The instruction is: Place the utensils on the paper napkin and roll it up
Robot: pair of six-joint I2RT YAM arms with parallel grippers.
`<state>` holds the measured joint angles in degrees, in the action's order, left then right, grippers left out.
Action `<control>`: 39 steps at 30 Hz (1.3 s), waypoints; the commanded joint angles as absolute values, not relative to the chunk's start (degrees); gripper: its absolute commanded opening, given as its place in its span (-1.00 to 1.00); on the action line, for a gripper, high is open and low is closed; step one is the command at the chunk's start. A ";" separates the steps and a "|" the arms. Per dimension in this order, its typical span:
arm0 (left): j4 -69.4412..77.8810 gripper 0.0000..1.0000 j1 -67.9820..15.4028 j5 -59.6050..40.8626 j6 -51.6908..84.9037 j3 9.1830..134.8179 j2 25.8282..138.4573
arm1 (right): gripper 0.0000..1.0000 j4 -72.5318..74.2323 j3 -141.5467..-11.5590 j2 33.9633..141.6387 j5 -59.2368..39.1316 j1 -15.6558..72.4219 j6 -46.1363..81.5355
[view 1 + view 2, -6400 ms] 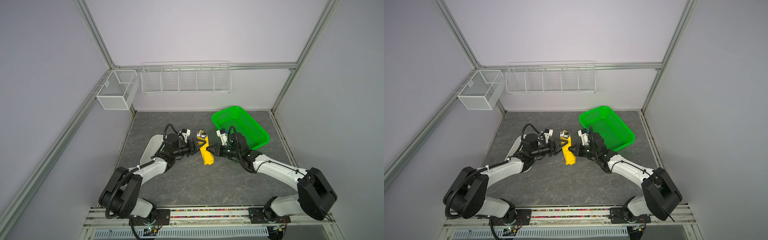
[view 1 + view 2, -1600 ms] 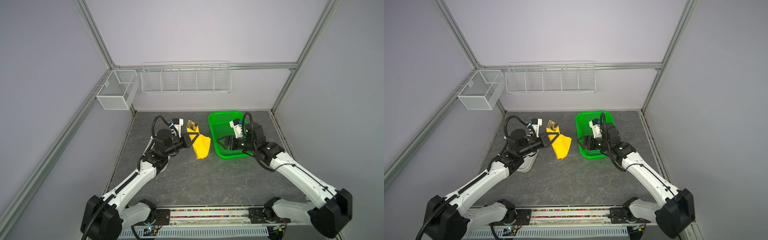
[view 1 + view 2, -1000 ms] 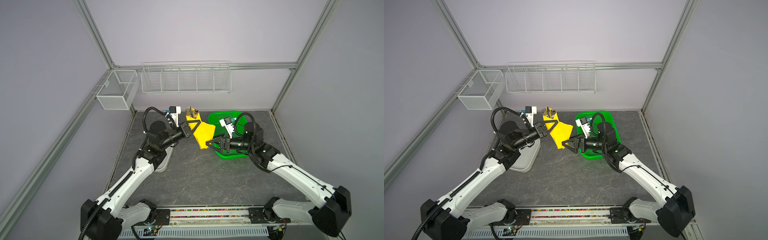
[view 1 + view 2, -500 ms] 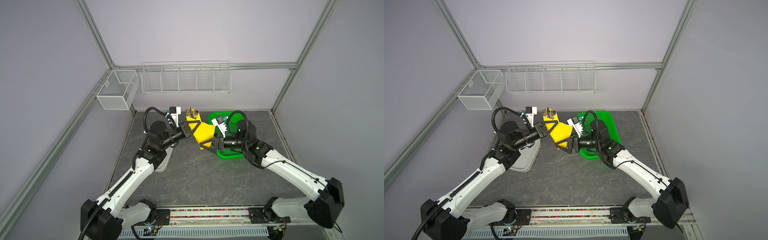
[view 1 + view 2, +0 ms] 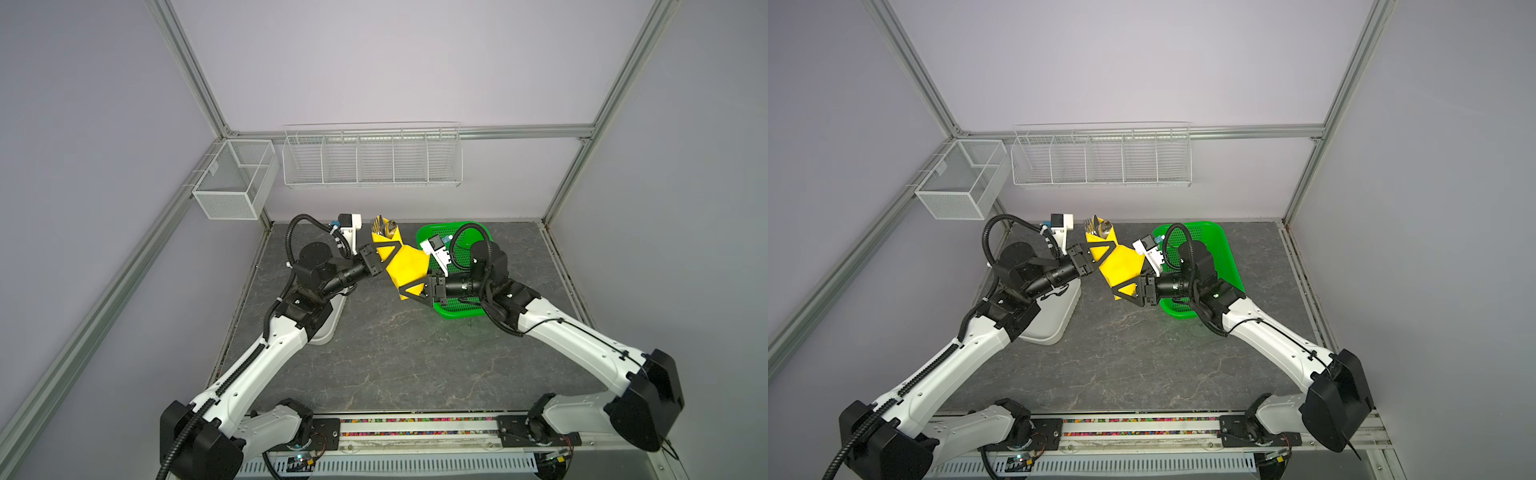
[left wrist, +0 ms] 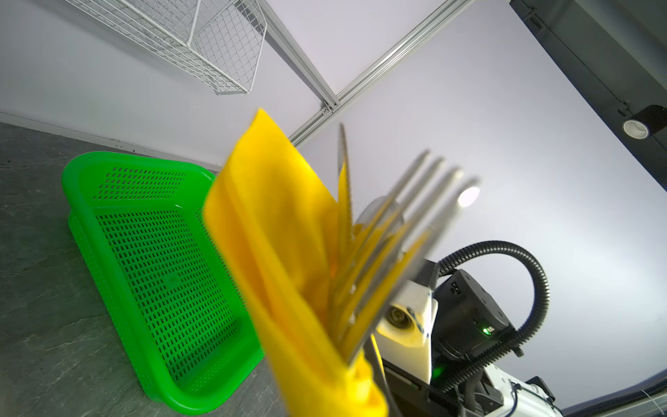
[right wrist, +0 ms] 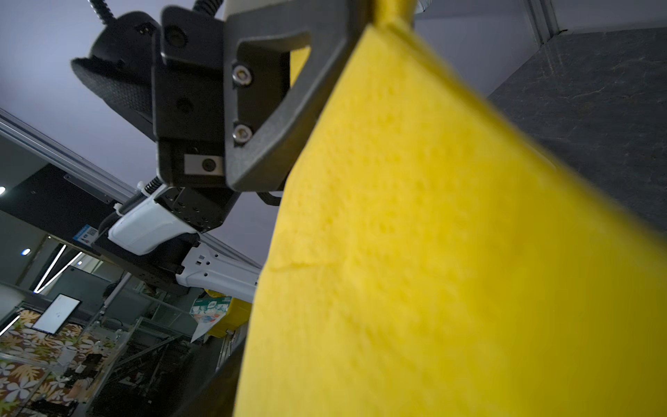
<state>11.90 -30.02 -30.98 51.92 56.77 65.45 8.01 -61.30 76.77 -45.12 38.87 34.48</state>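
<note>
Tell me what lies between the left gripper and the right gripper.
The yellow paper napkin, wrapped around silver metal utensils, hangs between the left gripper and right gripper; both top views show it.

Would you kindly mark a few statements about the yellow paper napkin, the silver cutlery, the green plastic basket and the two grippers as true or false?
1. The left gripper holds the yellow paper napkin clear of the table. True.
2. The silver metal fork pokes its tines out of the napkin's upper end. True.
3. The cutlery lies in the green perforated plastic basket. False: it sits wrapped in the napkin, not in the basket.
4. The right gripper hovers over the white oblong plastic tray. False: it is at the napkin's lower end, and the tray lies under the left arm.
</note>
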 commanded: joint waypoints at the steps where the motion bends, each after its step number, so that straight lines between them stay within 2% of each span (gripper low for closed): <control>1: 13.77 -1.00 -30.06 -32.23 53.30 59.76 63.93 | -0.01 11.43 -59.98 74.63 -48.35 38.30 35.12; 9: 16.14 -1.00 -30.00 -33.06 55.18 59.42 64.55 | -0.24 14.03 -58.37 74.18 -50.33 37.63 36.56; 10: 16.47 -0.99 -30.04 -33.18 55.45 59.34 64.60 | -0.34 14.21 -58.07 74.09 -50.36 37.52 36.56; 12: 17.18 -1.00 -29.91 -33.29 55.97 59.24 64.72 | -0.39 15.29 -57.37 73.85 -50.11 37.22 37.19; 13: 17.23 -1.00 -29.88 -33.35 56.02 59.32 64.91 | -0.53 16.06 -57.02 73.83 -50.38 37.08 37.58; 14: 17.22 -1.00 -29.88 -33.46 56.10 59.33 64.99 | -0.77 16.76 -56.87 73.83 -50.81 36.96 37.86; 15: 17.43 -1.00 -29.88 -33.55 56.23 59.33 65.15 | -0.87 17.25 -56.65 73.76 -50.84 36.83 38.14; 21: 19.69 -1.00 -28.83 -34.63 58.01 58.63 65.65 | -0.81 17.75 -55.90 73.17 -51.35 35.87 38.59; 22: 19.69 -1.00 -28.82 -34.63 58.01 58.58 65.73 | -0.74 17.62 -56.03 73.17 -51.54 35.92 38.63; 27: 20.31 -1.00 -28.83 -34.81 58.31 58.39 66.22 | 0.02 17.28 -56.52 72.80 -51.03 36.03 38.93; 29: 20.30 -1.00 -28.79 -34.89 58.25 58.29 66.27 | 0.18 17.21 -56.60 72.52 -50.76 36.00 38.99; 33: 20.30 -1.00 -28.82 -34.80 58.08 58.03 66.18 | 0.19 15.77 -56.65 72.07 -49.46 35.99 38.09; 37: 20.37 -1.00 -28.77 -34.68 58.01 57.92 66.01 | -0.10 15.78 -56.45 72.59 -49.49 35.98 38.08; 39: 20.18 -1.00 -28.83 -34.55 57.85 57.97 65.92 | -0.10 15.88 -56.43 72.77 -49.63 35.95 38.23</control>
